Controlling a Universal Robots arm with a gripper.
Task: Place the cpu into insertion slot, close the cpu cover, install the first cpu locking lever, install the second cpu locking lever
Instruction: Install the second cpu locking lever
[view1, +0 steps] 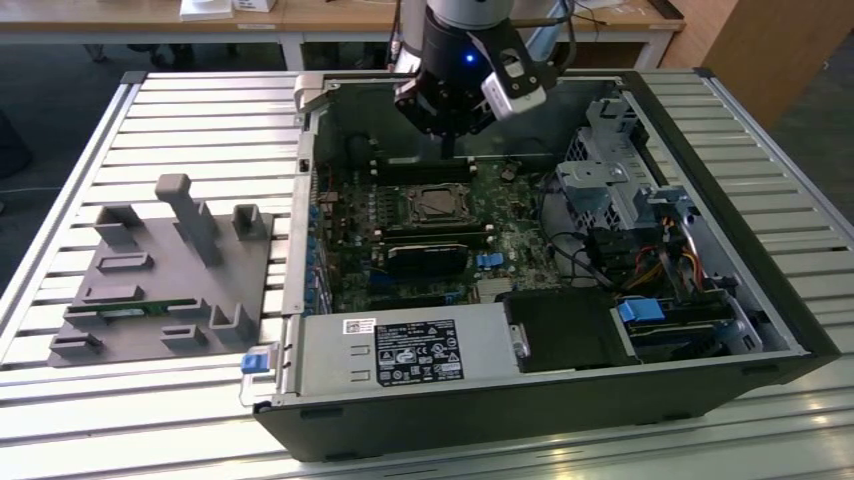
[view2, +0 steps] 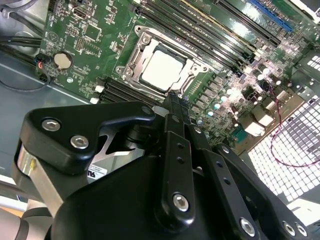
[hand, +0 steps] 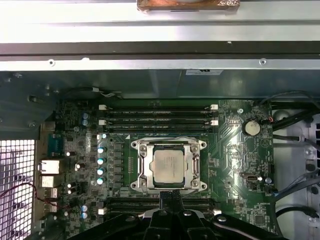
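Slatted metal table fills most of the exterior view, pale ribs running side to side; wooden bench legs and dark floor across the top of that frame; grey fixture block with upright posts sits on the table at centre left, well apart from the open computer case that takes up the right half; bare slats remain along the left edge and lower corners; case walls rise around the green motherboard, black wall along the bottom, drive cage and cables at the right, labelled power supply box at lower centre; inside the case, the insertion slot sits mid-board in the first wrist view, memory slots just above it; the cpu lies flat in the slot, pale square top showing, also seen upper centre in the second wrist view; the cpu cover lies down around the chip as a silver frame, chip showing through its window; gripper hangs at top centre of the exterior view, above the far part of the board, near the socket but clear of it; fingers look closed together, nothing held between them.
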